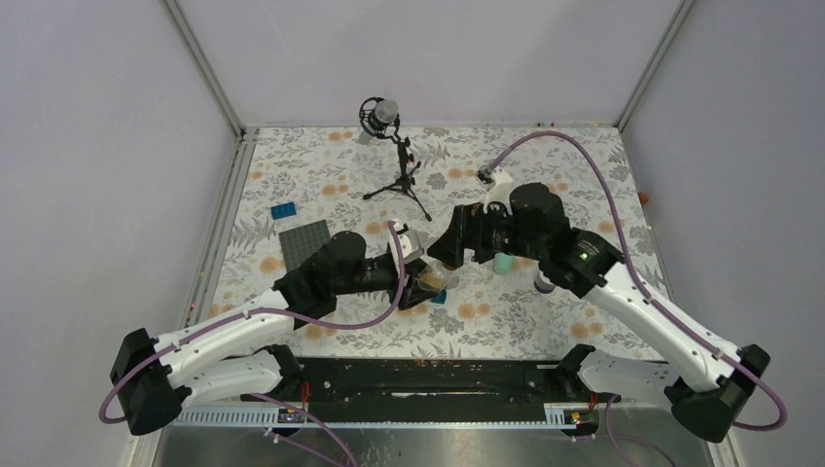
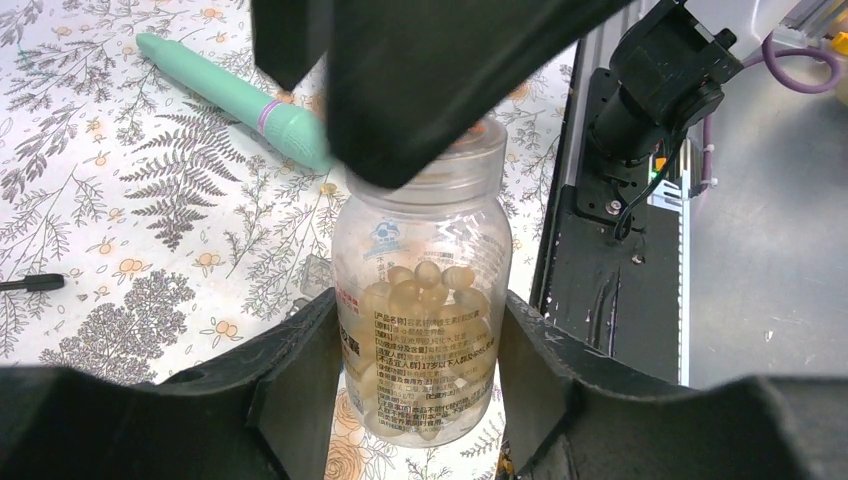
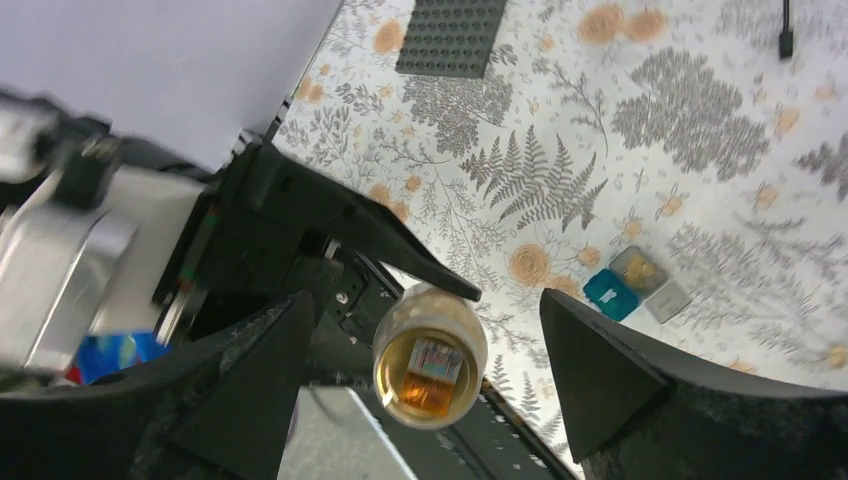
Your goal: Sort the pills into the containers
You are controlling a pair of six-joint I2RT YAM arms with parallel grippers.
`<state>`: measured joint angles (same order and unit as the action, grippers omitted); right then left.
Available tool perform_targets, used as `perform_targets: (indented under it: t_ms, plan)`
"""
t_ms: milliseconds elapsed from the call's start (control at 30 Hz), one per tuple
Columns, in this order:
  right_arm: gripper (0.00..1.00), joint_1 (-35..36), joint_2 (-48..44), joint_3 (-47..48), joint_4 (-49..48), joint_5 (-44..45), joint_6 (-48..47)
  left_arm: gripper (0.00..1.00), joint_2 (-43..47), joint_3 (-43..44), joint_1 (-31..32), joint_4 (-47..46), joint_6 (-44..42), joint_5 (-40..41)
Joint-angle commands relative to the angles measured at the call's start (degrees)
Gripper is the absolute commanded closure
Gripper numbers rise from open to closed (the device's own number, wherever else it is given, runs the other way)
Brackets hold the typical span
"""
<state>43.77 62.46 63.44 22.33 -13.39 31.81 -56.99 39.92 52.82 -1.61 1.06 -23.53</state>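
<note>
The left gripper (image 2: 420,390) clamps its fingers (image 2: 300,380) on the labelled lower wall of a small clear jar (image 2: 425,250), partly filled with glossy amber pills (image 2: 430,285). The right gripper (image 3: 425,330) hangs at the jar's mouth with fingers (image 3: 600,370) spread wide at nine and three o'clock, gripping nothing. A teal box (image 3: 605,290) and a grey box (image 3: 640,268) lie near two o'clock of the mouth, and the mint-green tube (image 2: 235,95) lies at ten o'clock in the left wrist view. The jar looks rigid, smooth and breakable, best held on its straight wall below the shoulder. The pills look light and likely to roll.
</note>
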Motion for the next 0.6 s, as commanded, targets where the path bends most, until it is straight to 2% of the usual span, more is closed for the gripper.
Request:
perform_targets:
  t_ms: [0, 133, 233, 300, 433, 567]
  plan:
    - [0.08, -0.73, -4.62, 1.42, 2.64, -8.21, -15.02, 1.00, 1.60, 1.49, 0.09, -4.58, 0.00, -2.57]
    - [0.11, -0.75, -4.55, 2.35, 9.77, -16.89, -26.24, 1.00, 1.94, 1.97, 0.10, -3.58, -0.62, -6.85]
    - [0.21, -0.70, -3.58, 3.50, 13.42, -18.26, -30.16, 1.00, 2.09, 2.35, 0.15, -2.70, -2.04, -9.95]
    - [0.32, -0.71, -2.69, 4.36, 14.59, -17.91, -31.05, 1.00, 2.14, 2.48, 0.12, -2.39, -2.39, -11.64]
    - [0.67, -0.78, -1.16, 6.01, 12.92, -17.02, -28.70, 1.00, 1.95, 2.73, 0.15, -2.16, -2.97, -14.38]
    - [0.79, -0.75, 0.41, 5.98, 9.67, -16.47, -24.42, 1.00, 1.60, 3.26, 0.09, -1.59, -3.17, -15.04]
